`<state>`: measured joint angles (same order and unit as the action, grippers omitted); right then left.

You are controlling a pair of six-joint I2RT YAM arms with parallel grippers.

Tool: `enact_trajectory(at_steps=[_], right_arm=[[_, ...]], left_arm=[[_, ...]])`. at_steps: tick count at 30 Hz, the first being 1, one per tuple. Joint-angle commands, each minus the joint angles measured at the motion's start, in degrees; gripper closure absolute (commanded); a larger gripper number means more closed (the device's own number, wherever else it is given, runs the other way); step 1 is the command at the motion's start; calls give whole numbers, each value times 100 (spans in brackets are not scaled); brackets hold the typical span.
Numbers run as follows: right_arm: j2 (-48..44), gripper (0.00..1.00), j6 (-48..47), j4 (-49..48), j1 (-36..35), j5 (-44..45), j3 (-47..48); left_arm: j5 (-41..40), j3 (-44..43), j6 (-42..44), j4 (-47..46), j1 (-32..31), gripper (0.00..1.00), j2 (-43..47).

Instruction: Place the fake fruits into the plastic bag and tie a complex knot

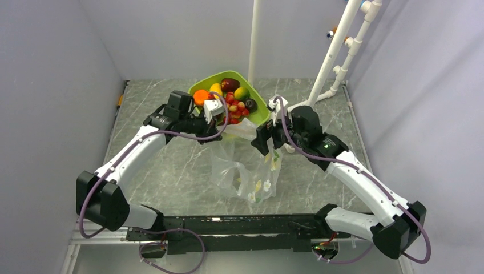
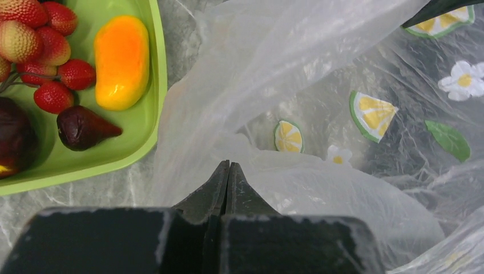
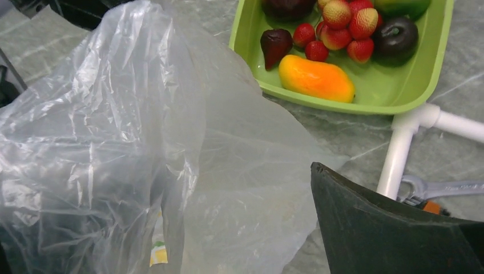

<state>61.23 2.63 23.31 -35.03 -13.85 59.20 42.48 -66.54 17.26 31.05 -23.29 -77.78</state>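
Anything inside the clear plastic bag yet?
No fruit visible inside the clear printed plastic bag; only lemon-slice and flower prints show through. The glossy fake fruits lie in the lime green tray. Crumpled folds hide some of the interior.

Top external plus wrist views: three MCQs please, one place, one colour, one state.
1. Where are the fake fruits? A) in the plastic bag B) in the tray C) scattered on the table
2. Colour of the tray? A) lime green B) blue C) white
3. State of the left gripper? A) wide open B) holding a fruit C) shut on bag film
Answers: B, every fruit sits in the tray; A, its walls are lime green; C, the left wrist view shows the fingers closed with film pinched at the tips.
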Motion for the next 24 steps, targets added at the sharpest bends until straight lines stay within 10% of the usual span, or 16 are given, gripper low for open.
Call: enact_trajectory(at_steps=[1,4,7,11,24], right_arm=[[166,8,-890,-554,-37,-350,161],[169,69,-991,-208,-34,-710,259],[-161,100,-493,309,-13,-666,228],[-899,100,585,646,-6,-153,-136],[-1244,100,1532,1526,802,-656,-227]], left_arm=[[362,-546,525,287,-9,100,-371],[405,-933,734,566,23,99,-684],[887,-1222,546,360,407,48,-789],[1287,-1812,57,-47,1101,1,-1062],[-1553,-3405,1159,134,1209,1,-3266]])
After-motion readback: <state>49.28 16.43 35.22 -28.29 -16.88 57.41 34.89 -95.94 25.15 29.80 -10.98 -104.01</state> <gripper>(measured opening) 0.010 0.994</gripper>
